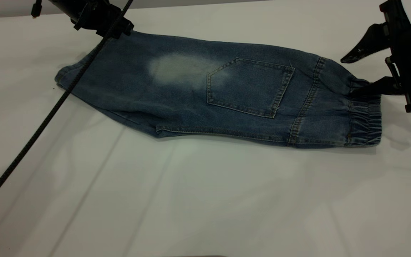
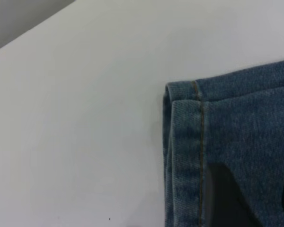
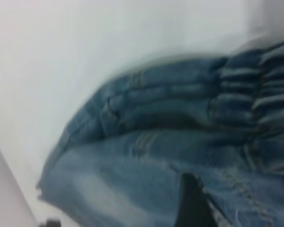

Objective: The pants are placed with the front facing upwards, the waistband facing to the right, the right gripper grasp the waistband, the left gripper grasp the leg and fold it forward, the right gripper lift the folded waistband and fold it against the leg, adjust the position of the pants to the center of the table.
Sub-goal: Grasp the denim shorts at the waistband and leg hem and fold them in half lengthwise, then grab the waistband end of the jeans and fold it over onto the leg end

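From the exterior view, the pants (image 1: pixel 227 96) lie folded lengthwise on the white worktop (image 1: pixel 205 200), a back pocket (image 1: pixel 250 87) and a pale faded patch (image 1: pixel 180 71) facing up. The leg hem points to the view's left, and the gathered waistband (image 1: pixel 364 119) to its right. The right gripper (image 1: pixel 364 73) sits at the waistband's far corner with its jaws apart: the lower finger hovers over the denim there, the upper one hangs clear above it. The left gripper (image 1: pixel 102 21) is at the far edge of the leg near the hem; its jaws stand part open. A black cable (image 1: pixel 48 117) runs from it across the hem end and down over the worktop.

The left wrist view shows the stitched hem corner (image 2: pixel 184 94) lying flat on the worktop, with a dark finger (image 2: pixel 227 198) held above the denim.

The right wrist view is blurred; it seems to show the ruffled waistband bunched in layers, and a dark finger (image 3: pixel 191 203) above the cloth.
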Available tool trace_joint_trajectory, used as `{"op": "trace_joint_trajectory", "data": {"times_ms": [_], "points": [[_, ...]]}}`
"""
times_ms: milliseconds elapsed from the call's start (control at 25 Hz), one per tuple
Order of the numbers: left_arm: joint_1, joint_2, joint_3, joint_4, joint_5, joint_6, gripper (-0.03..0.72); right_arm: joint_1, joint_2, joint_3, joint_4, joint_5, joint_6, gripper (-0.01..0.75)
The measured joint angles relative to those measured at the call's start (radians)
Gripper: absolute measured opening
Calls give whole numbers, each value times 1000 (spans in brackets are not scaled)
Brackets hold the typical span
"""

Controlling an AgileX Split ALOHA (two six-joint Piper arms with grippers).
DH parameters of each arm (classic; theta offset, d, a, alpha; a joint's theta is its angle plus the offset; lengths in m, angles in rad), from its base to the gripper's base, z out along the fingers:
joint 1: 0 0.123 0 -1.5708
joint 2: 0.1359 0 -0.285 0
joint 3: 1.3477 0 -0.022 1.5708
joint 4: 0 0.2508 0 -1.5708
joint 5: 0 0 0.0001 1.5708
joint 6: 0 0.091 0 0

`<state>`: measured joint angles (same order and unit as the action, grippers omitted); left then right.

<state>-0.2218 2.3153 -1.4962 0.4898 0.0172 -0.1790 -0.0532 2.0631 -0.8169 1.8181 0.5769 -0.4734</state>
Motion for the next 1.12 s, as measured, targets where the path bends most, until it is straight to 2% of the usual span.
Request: {"op": "trace_joint_trajectory", "data": {"times_ms": [280,400,560,680,800,960,1120], "points": [[-11,-39,0,2,23,-4,284,0,-9,-1,-8,256,-221,400],[-19,-63,0,3,24,-3,284,0,-9,0,-53,306,-270,402],[-20,-66,0,8,29,-3,284,0,-9,25,-211,361,-284,409],[-21,-66,0,16,29,-3,285,0,-9,64,-367,343,-269,441],[-29,-66,0,16,29,-3,286,0,-9,109,-463,256,-235,508],[-43,-66,0,16,29,-4,286,0,-9,119,-464,177,-215,583],[-54,-66,0,16,29,-4,286,0,-8,119,-423,82,-225,587]]}}
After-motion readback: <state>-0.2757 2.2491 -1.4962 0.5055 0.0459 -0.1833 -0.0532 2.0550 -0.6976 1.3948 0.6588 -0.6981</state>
